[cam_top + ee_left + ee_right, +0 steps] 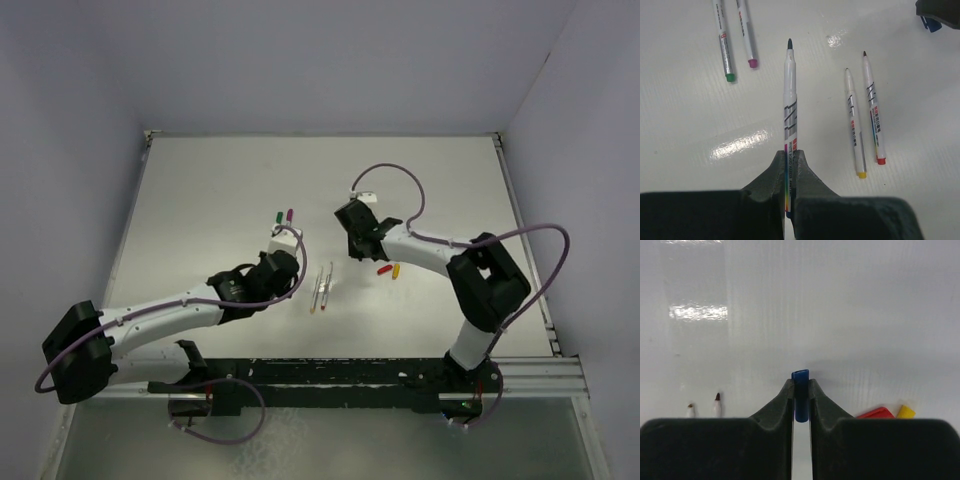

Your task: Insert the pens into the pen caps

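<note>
The step in hand is the joining of one pair. My left gripper point(789, 159) is closed tight on the marker pen point(789, 100), low on its barrel, so the dark tip points forward and free. My right gripper point(800, 390) is pinched narrow on the blue cap point(800, 376), and one end of it stands out beyond the jaws. The two grippers are near each other above the middle of the surface point(220, 190) but not touching.

I judge that the next move asks me to bring the tip and the cap onto one line and then push straight. I cannot tell for sure which end of the cap is the open one, so this needs a check first. The grip on the cap is small, and a push at an angle could turn it.

The red cap point(875, 413) and the yellow cap point(906, 411) lie side by side on the surface. The yellow-ended pen point(855, 125) and the red-ended pen point(873, 110) lie uncapped beside each other. The green-ended pen point(726, 52) and the purple-ended pen point(746, 35) lie further off, and I cannot tell whether they are capped.

The surface is white and glossy, with bright reflections. Pale lilac walls point(300, 60) close it on three sides
</note>
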